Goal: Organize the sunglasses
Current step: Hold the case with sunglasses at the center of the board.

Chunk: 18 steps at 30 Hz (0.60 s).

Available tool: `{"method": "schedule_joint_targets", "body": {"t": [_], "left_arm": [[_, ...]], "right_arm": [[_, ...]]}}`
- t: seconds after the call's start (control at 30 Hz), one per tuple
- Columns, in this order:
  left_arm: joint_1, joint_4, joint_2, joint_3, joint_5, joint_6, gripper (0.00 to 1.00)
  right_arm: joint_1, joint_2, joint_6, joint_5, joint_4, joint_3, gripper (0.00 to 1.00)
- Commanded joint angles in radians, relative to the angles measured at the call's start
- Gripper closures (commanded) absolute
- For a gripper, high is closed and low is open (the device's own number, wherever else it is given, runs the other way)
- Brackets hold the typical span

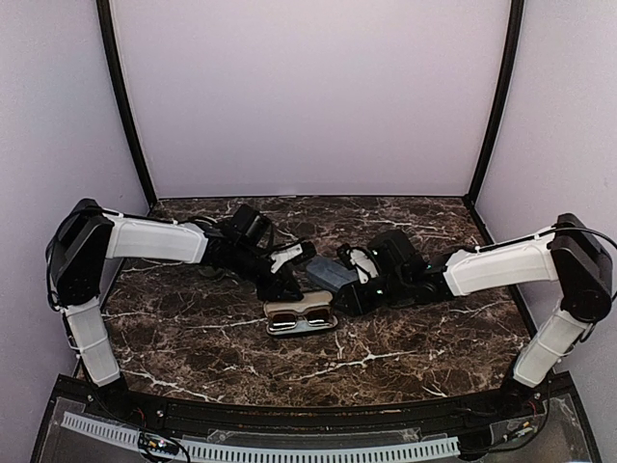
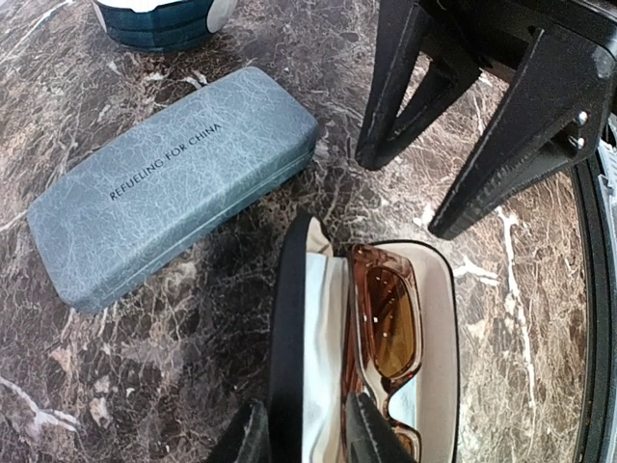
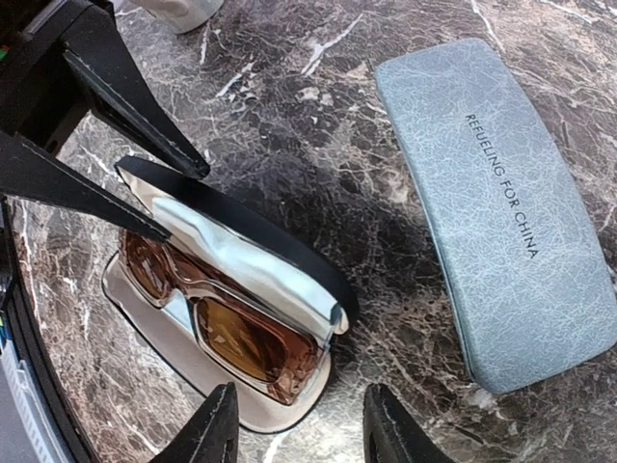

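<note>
Inside the open black case (image 2: 286, 328), brown-lensed sunglasses (image 2: 390, 323).

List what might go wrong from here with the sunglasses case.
1. The white cloth lies bunched against the half-open lid of the black case; closing it may trap the cloth or press on the sunglasses.
2. The left end effector and the right end effector both crowd that case and might collide.
3. A push could slide it toward the blue-grey case.
</note>
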Motion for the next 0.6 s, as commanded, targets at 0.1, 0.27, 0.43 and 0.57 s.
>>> {"method": "schedule_joint_targets", "body": {"t": [0.1,0.27,0.43,0.57], "left_arm": [[-0.007,0.009,-0.030,-0.013,0.007,-0.012,0.71],[-0.007,0.011,-0.028,-0.008,-0.010,-0.015,0.71],[-0.006,0.014,-0.031,-0.004,-0.024,-0.020,0.70],[-0.007,0.035,-0.042,-0.010,-0.042,-0.039,0.70]], "right_arm": [[-0.007,0.031,0.053,-0.024,0.074,-0.010,0.56],[-0.007,0.037,0.061,-0.035,0.083,-0.011,0.57],[-0.007,0.027,0.073,-0.035,0.072,-0.011,0.59],[-0.007,0.040,0.088,-0.032,0.064,-0.011,0.63]]}}
